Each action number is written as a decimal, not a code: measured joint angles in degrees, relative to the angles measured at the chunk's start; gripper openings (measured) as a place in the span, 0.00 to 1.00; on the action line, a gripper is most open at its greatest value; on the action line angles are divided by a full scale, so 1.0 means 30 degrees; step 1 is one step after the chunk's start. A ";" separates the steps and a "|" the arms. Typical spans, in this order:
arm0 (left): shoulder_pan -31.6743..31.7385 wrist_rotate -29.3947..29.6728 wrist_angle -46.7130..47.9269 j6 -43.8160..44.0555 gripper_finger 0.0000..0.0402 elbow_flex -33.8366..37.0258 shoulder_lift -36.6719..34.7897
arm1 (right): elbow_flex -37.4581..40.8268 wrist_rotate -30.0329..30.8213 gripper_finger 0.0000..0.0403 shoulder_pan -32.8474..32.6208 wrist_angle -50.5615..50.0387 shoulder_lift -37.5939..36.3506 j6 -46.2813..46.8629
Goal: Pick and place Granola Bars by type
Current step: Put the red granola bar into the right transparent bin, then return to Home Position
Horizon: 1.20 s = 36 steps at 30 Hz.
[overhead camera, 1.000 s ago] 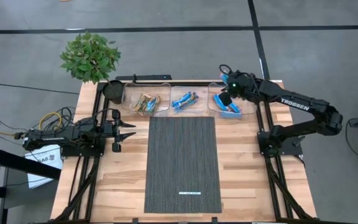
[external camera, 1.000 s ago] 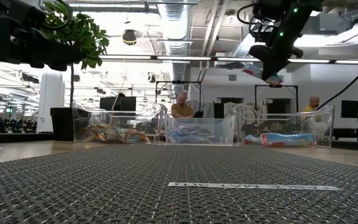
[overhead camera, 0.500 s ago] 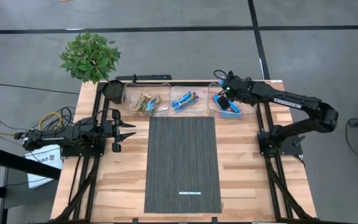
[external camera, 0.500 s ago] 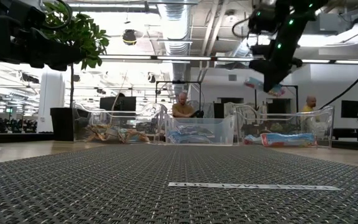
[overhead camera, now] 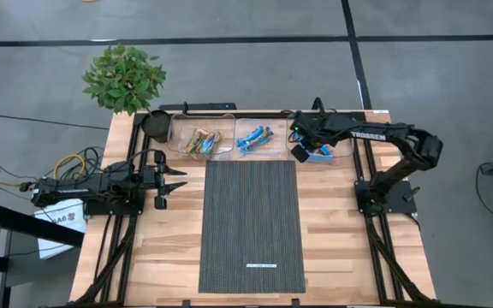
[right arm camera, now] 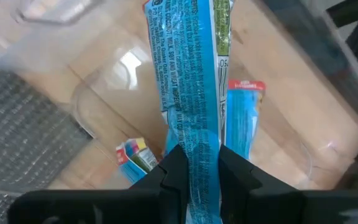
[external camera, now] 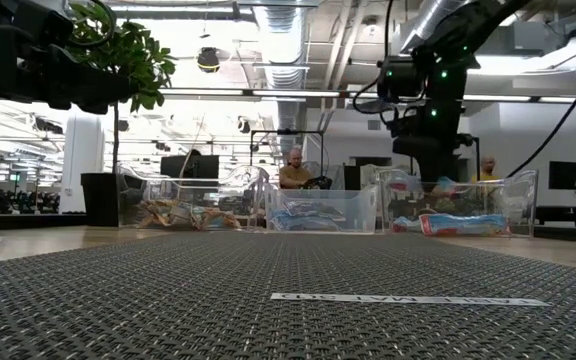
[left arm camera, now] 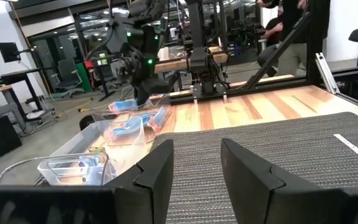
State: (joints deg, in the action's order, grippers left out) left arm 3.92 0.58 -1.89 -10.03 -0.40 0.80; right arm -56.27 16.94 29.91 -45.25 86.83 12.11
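Right hand lowered into right bin, pinching blue granola bar, left hand parted

Grey concrete floor with dark seam lines around the wooden table. Potted plant at its far-left corner. Behind: open office, exposed ceiling ducts, bright overhead light, desks, office chair, monitors, two seated people
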 joint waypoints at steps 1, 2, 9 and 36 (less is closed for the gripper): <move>-0.0005 0.0000 0.0000 -0.0081 0.32 0.0007 0.0005 | 0.0000 -0.0062 0.13 0.0000 -0.0028 0.0164 0.0003; -0.0007 0.0003 0.0003 -0.0086 0.32 0.0007 0.0000 | 0.0000 -0.0062 0.13 0.0000 -0.0126 0.0293 0.0003; -0.0007 0.0000 0.0007 -0.0093 0.32 0.0000 0.0004 | 0.0000 -0.0061 0.13 0.0000 -0.0491 0.0536 -0.0004; -0.0007 0.0001 0.0000 0.0029 0.32 0.0007 0.0001 | 0.0000 0.0148 0.33 -0.2501 -0.0852 -0.3981 -0.2423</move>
State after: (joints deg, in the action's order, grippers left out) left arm 3.90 0.58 -1.89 -9.94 -0.38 0.80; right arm -56.27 17.38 22.41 -47.81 74.89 4.84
